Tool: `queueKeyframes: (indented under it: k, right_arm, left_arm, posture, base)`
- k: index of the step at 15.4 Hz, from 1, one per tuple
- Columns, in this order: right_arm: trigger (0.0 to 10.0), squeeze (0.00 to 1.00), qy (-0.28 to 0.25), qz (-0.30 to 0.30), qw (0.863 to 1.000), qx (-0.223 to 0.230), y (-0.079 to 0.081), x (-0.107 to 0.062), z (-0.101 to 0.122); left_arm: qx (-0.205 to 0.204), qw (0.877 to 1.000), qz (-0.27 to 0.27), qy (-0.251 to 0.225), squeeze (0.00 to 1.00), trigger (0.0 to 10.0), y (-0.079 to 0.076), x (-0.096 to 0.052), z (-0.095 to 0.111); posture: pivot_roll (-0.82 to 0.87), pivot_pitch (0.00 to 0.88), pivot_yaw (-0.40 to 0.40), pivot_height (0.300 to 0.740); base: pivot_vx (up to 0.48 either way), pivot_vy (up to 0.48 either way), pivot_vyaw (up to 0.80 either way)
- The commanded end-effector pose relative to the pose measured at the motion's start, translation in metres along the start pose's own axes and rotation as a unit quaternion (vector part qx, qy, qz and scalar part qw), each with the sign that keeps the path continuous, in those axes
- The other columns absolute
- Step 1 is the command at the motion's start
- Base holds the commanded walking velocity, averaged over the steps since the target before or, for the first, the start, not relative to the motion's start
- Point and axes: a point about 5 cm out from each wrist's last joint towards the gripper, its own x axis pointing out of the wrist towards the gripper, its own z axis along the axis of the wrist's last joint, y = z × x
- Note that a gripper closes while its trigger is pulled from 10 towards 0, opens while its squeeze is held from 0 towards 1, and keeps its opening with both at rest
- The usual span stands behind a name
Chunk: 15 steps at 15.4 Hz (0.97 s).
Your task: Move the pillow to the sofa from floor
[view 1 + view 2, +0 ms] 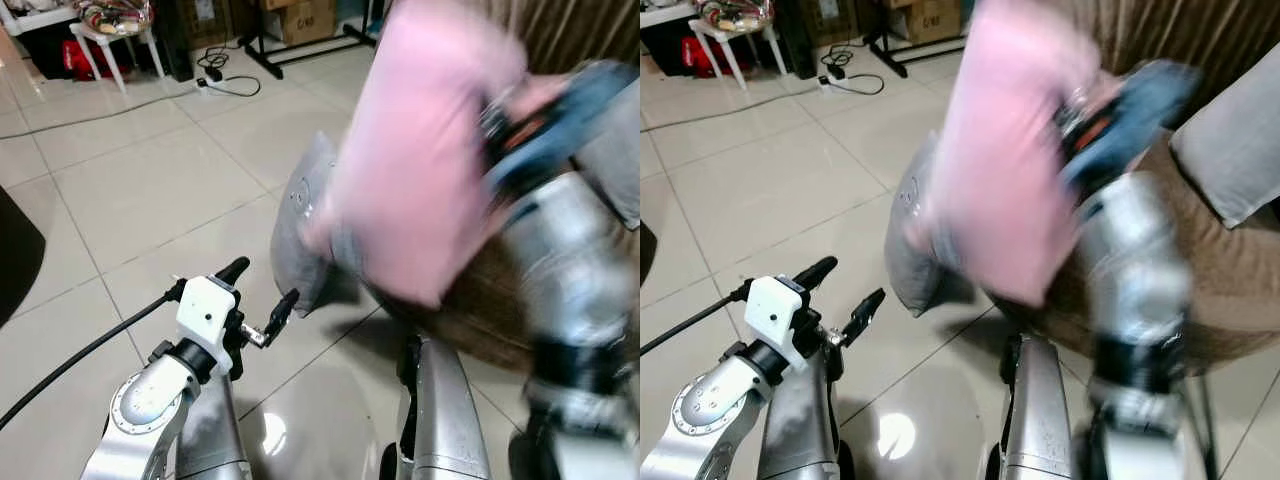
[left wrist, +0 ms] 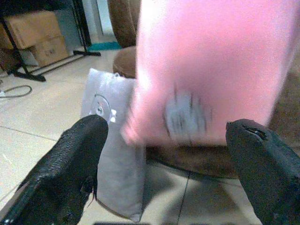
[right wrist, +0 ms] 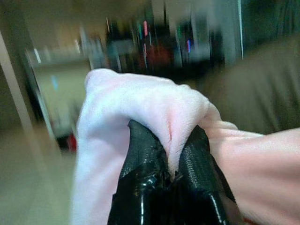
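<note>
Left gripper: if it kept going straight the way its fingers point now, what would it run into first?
Probably the pink pillow, which hangs between the open fingers of the left gripper in its wrist view, pinched by the right gripper. Depth is blurred; the grey pillow leaning against the brown sofa lies just beside that line.

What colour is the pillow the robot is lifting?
Pink; the pillow shows best in the right wrist view, pinched in the right gripper.
</note>
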Motion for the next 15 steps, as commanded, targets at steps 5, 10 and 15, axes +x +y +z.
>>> queueKeyframes:
  k: [5, 10, 15]
  right_arm:
    - [10.0, 0.0, 0.06, -0.037, 0.997, -0.01, 0.002, -0.018, -0.035]
    - [10.0, 0.0, 0.043, -0.077, 0.996, -0.016, -0.008, -0.03, -0.028]
    - [10.0, 0.0, 0.022, -0.083, 0.996, -0.021, -0.011, -0.029, -0.013]
  left_arm:
    - [0.007, 1.0, 0.021, -0.005, 0.0, 10.0, 0.001, 0.0, 0.002]
    - [0.005, 1.0, 0.02, -0.007, 0.0, 10.0, -0.001, 0.005, 0.001]
    - [0.007, 1.0, 0.028, -0.006, 0.0, 10.0, -0.002, 0.006, 0.001]
  posture:
    - [-0.02, 0.0, -0.026, 0.424]
    - [-0.03, 0.0, -0.017, 0.474]
    - [-0.03, 0.0, -0.022, 0.514]
  base:
    - [0.0, 0.0, 0.0]
    - [0.0, 0.0, 0.0]
    - [0.0, 0.0, 0.0]
